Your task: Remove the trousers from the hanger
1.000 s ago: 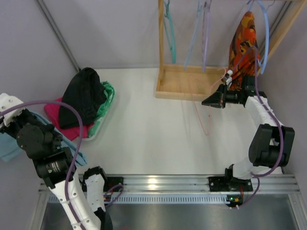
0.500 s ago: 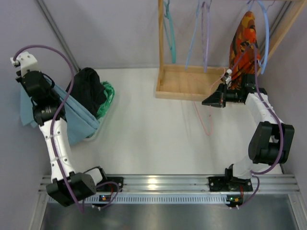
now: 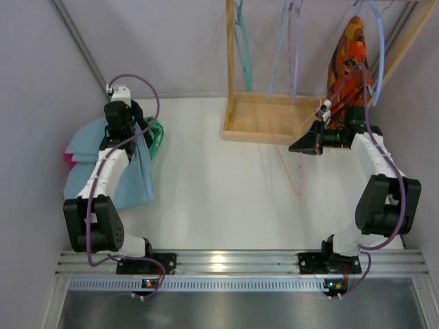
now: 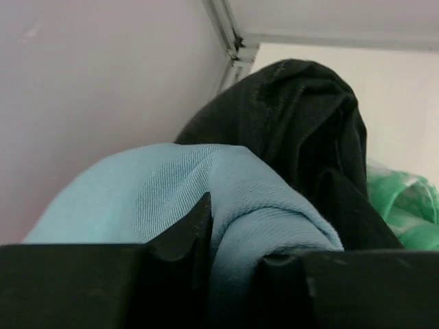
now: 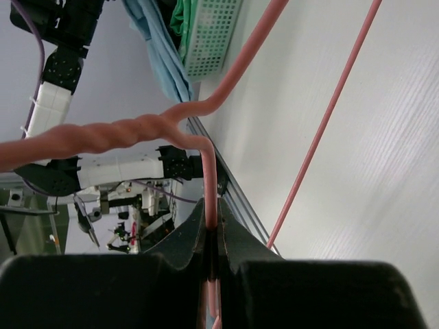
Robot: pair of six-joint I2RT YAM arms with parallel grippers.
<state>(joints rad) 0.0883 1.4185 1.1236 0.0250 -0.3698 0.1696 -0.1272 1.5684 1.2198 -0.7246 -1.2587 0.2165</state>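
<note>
**A:** Where are the trousers?

**B:** On the left side of the table (image 3: 219, 199) — the pale blue trousers (image 3: 137, 181) hang from the left fingers (image 4: 195, 229), which pinch a thick fold of the cloth; the rest drapes down along the left arm and spreads onto the table.

**A:** What lies around them?

**B:** A black garment (image 4: 302, 123) is heaped just behind the pinched fold, touching it in the left wrist view; a green garment (image 4: 398, 205) lies beside that; the right wrist view shows a pale mesh basket (image 5: 209, 41) there too, with blue cloth hanging over its side.

**A:** And the hanger?

**B:** Well apart from the trousers, on the right; the pink wire hanger (image 5: 123, 133) sits in the right fingers (image 5: 230, 240), which press together on the wire just below its twisted neck; the trousers are off it, and its loop hangs above the table in front of the wooden rack (image 3: 264, 130).

**A:** Anything on the rack?

**B:** An orange patterned garment (image 3: 348, 62) hangs at its right end, just behind the right arm; pale blue and lilac hangers dangle from the rail — how many, I cannot tell.
</note>
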